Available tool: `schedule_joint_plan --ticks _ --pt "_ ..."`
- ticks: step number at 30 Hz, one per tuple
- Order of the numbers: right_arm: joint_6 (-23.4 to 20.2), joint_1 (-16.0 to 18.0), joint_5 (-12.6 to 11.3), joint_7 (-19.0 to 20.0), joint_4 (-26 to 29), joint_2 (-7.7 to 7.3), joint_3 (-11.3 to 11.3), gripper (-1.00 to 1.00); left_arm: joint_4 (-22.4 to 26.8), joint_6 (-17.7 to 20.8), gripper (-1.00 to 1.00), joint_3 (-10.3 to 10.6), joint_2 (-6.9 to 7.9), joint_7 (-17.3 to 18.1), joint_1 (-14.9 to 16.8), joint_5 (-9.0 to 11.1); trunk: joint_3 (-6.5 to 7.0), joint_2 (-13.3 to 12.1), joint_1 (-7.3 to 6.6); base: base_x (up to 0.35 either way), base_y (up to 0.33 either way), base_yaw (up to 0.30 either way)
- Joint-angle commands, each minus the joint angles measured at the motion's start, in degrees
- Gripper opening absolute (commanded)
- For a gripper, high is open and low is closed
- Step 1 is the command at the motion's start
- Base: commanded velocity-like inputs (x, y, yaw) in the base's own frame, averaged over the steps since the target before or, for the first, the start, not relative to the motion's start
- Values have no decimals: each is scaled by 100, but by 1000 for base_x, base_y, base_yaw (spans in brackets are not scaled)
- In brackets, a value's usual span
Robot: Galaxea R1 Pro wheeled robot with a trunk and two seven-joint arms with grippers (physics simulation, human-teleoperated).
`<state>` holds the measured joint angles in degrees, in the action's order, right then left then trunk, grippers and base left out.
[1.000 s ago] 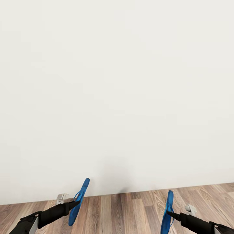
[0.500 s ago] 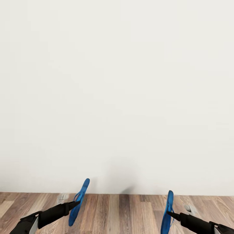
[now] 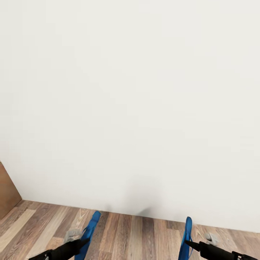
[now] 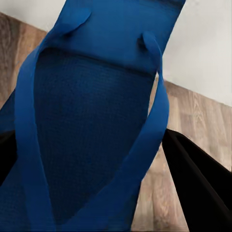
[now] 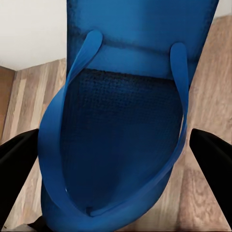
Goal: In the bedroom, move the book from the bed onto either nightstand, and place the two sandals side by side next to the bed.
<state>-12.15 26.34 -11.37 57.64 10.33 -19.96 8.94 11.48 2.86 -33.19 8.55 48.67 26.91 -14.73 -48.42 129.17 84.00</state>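
Blue rubber: I carry one sandal per arm, the left sandal (image 3: 88, 234) and the right sandal (image 3: 186, 239), both held edge-up above the plank floor (image 3: 137, 234).
Left gripper (image 3: 81, 242): closed on the left sandal; the left wrist view shows the sole (image 4: 92, 130) and thong strap between dark fingers (image 4: 198, 179).
Right gripper (image 3: 193, 245): clamped on the right sandal; the right wrist view shows the sole (image 5: 125, 135) with a finger on either side.
Surroundings: white wall (image 3: 130, 101) straight ahead; a brown wooden panel (image 3: 7, 191) at the far left, which I cannot identify with certainty.
Book, bed, nightstand: not located from here.
Step in hand: transit with both sandals, by my judgement, looking for the bedside.
Doing it well: I should turn the base slowly, hold both grips firm so the thin soles do not slip, and keep the arms tucked clear of the wall until the bed frame is found.
Change since a second ago: the whole head view has swung, so the camera moved; the floor line now slopes, more floor shows, and the brown panel has entered at left. Both sandals sit lower in the picture, grips unchanged.
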Motion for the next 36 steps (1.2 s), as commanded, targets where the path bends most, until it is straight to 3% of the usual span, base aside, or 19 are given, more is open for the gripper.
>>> schedule_joint_plan --ticks 1,5,10,15,18,22,25,29,33,34,36 --pt "-46 2 -23 24 -34 5 47 -100 -187 -181 -100 -73 5 -194 7 -15 -5 3 -2 0 0 250" --pt "169 -5 -4 -136 -407 17 46 -100 -843 -702 -100 -73 28 -599 7 -12 -5 3 -2 0 0 271" --pt "566 -6 228 -647 -640 24 41 -100 -1013 -793 -100 -72 -4 -661 -33 -12 -5 3 -2 0 0 290" --pt "626 -7 346 -728 -668 30 38 -100 -1031 -806 -100 -73 -10 -673 -59 2 -5 3 -2 0 0 294" --pt "633 -6 360 -740 -671 76 38 -100 -1033 -807 -100 -73 -13 -719 -62 5 -5 3 -2 0 0 294" --pt "635 -6 377 -758 -674 297 45 -100 -1034 -808 -100 -73 -18 -837 -63 5 -5 3 -2 0 0 294" --pt "635 -7 429 -748 -676 338 41 -100 -1035 -807 -100 -73 -48 -861 -63 6 -5 3 -2 0 0 293" --pt "635 -7 989 -736 -673 351 38 -100 -1035 -805 -100 -73 -87 -866 -65 6 -5 3 -2 0 0 291" --pt "635 -7 2018 -737 -675 387 38 -100 -1037 -807 -100 -73 -97 -867 -63 6 -5 3 -2 0 0 282" --pt "641 -7 2283 -747 -684 601 43 -100 -1034 -805 -100 -73 -99 -868 -63 6 -5 3 -2 0 0 277" --pt "643 -7 2361 -757 -688 742 53 -100 -1034 -805 -100 -73 -99 -868 -66 6 -5 3 -2 0 0 275"
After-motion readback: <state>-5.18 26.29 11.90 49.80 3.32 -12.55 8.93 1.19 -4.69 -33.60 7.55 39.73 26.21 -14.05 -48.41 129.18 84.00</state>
